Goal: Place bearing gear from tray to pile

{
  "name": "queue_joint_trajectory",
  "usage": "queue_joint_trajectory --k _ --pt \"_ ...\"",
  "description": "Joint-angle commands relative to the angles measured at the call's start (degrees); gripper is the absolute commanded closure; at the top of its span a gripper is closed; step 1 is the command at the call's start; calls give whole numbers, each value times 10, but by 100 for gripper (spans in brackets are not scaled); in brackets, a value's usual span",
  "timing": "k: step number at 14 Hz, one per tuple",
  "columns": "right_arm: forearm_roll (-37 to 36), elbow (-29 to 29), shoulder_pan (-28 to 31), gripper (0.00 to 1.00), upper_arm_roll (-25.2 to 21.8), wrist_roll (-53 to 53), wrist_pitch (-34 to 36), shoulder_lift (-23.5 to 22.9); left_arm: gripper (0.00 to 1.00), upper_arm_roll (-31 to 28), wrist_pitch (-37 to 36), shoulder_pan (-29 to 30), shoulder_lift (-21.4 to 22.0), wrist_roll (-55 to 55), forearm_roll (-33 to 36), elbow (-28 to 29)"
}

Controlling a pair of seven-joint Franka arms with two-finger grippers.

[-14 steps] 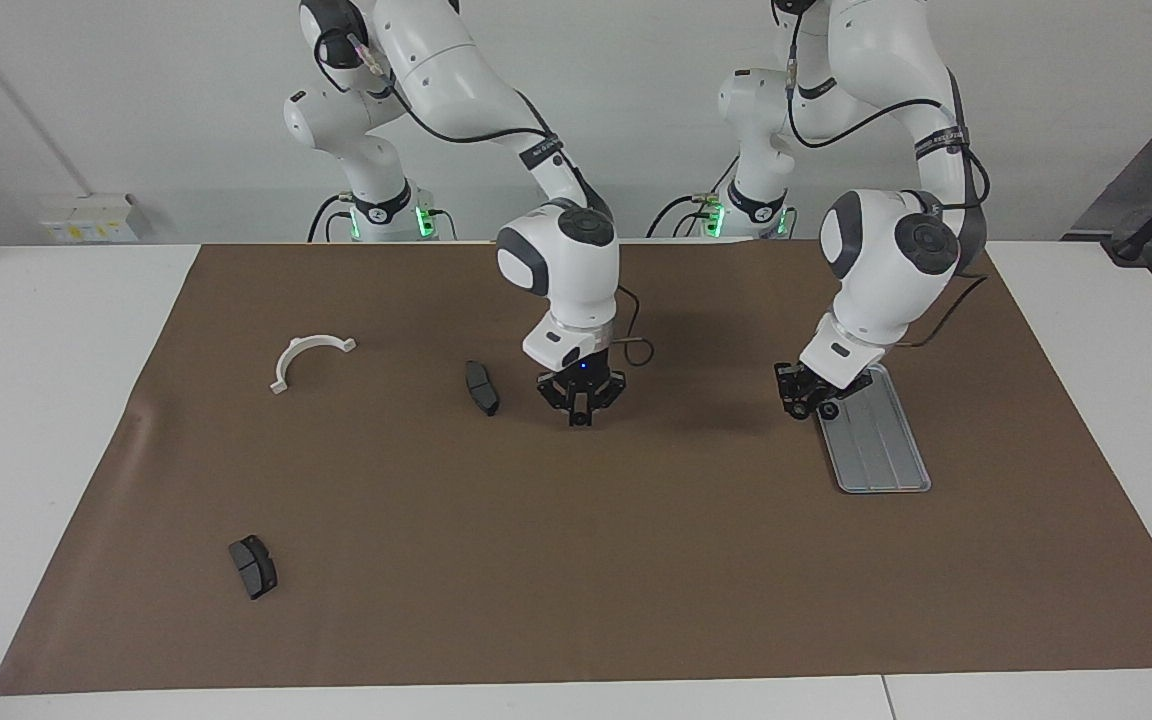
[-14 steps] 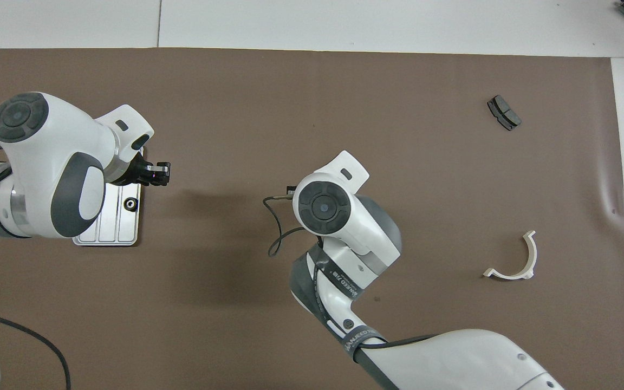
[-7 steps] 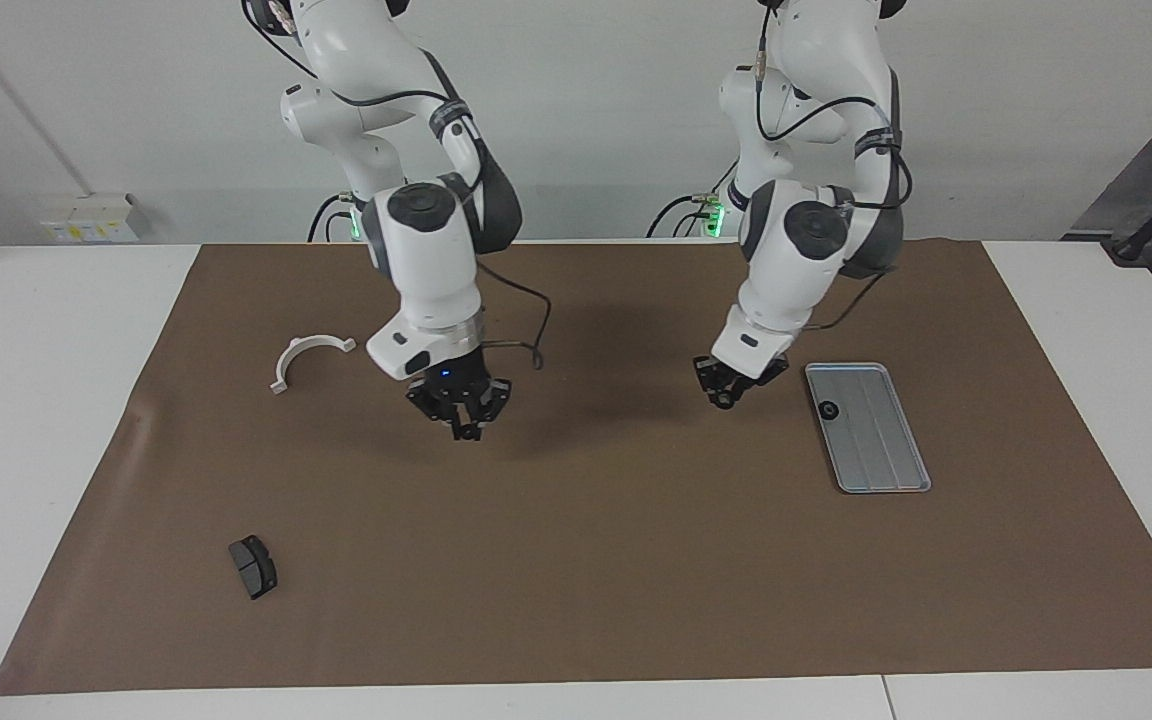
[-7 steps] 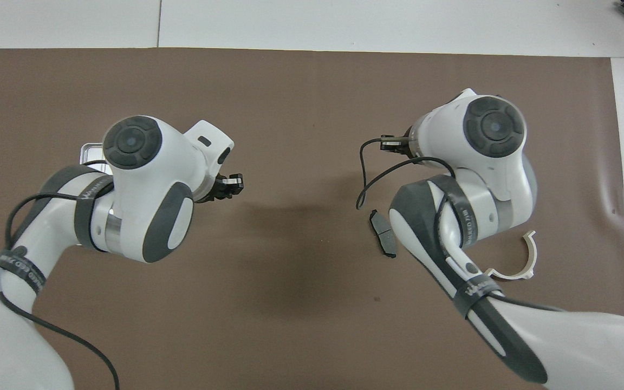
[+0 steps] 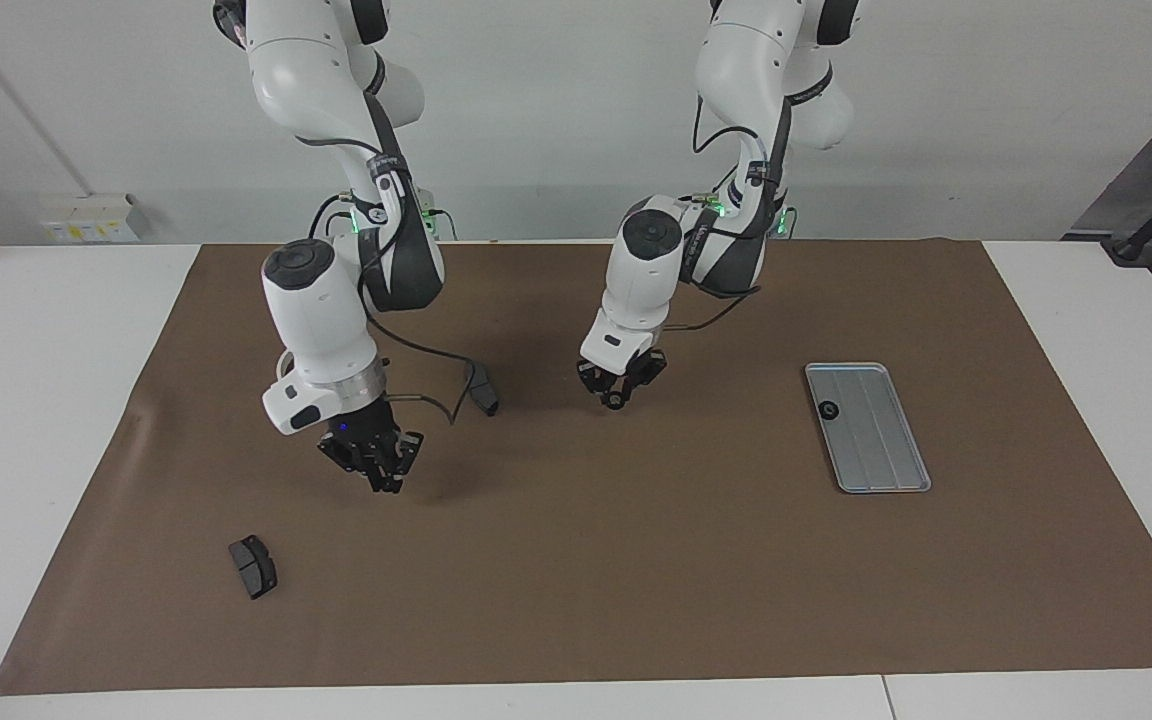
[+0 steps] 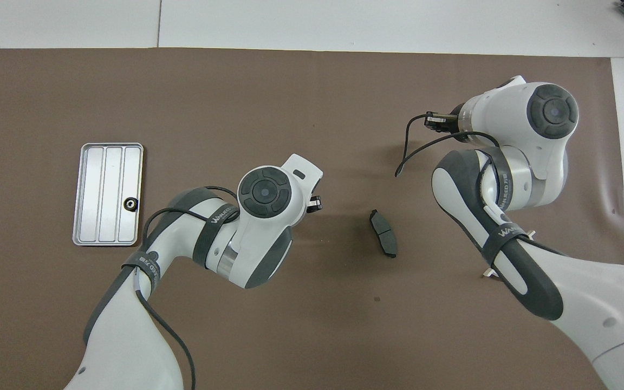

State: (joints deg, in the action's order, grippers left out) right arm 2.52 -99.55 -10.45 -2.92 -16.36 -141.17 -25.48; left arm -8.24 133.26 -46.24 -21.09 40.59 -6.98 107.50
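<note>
While the right arm hides the bracket [image 6: 486, 272], a gear [image 5: 829, 409] stays on the tray [image 5: 881, 470].
Left gripper [image 5: 616, 400], low over mid-mat, pinches a gear; right gripper [image 5: 383, 478], partly open, hangs at 8 o'clock.

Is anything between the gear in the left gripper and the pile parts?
Nothing visible: bare mat lies between the left gripper, gripping the bearing gear, and the nearest brake pad. The right gripper hangs over the mat, off that line.

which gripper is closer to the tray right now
Left. The left gripper is over the mat's middle, a gear in its fingertips; the right gripper is farther from the tray, toward the right arm's end.
</note>
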Motion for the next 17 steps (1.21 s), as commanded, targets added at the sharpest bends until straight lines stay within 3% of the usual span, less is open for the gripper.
queue_joint_trajectory --k 1,3,4,6,7,8,9,14,17 --pt "14 39 31 100 7 60 -5 -48 66 -8 16 -13 0 16 -1 -6" --pt "16 38 34 100 7 76 -5 -50 51 -8 18 -12 1 11 -1 -8" --pt "16 33 33 100 8 77 -7 -51 29 -8 18 -10 0 7 0 -8" --pt "16 21 34 100 8 77 -16 -53 24 -8 11 10 7 -4 0 -11" --pt "16 18 33 86 7 77 -16 -53 28 -7 2 30 11 -8 0 -13" --pt "16 15 33 34 7 76 -17 -53 40 -7 -18 56 17 -30 0 -16" --pt "16 10 33 0 7 76 -23 -53 43 -7 -38 88 27 -80 0 -17" --pt "14 8 19 0 7 72 -3 -15 37 -8 -113 258 54 -441 -1 -15" --pt "7 15 -34 0 6 14 48 10 33 -9 -115 325 59 -671 -1 -7"
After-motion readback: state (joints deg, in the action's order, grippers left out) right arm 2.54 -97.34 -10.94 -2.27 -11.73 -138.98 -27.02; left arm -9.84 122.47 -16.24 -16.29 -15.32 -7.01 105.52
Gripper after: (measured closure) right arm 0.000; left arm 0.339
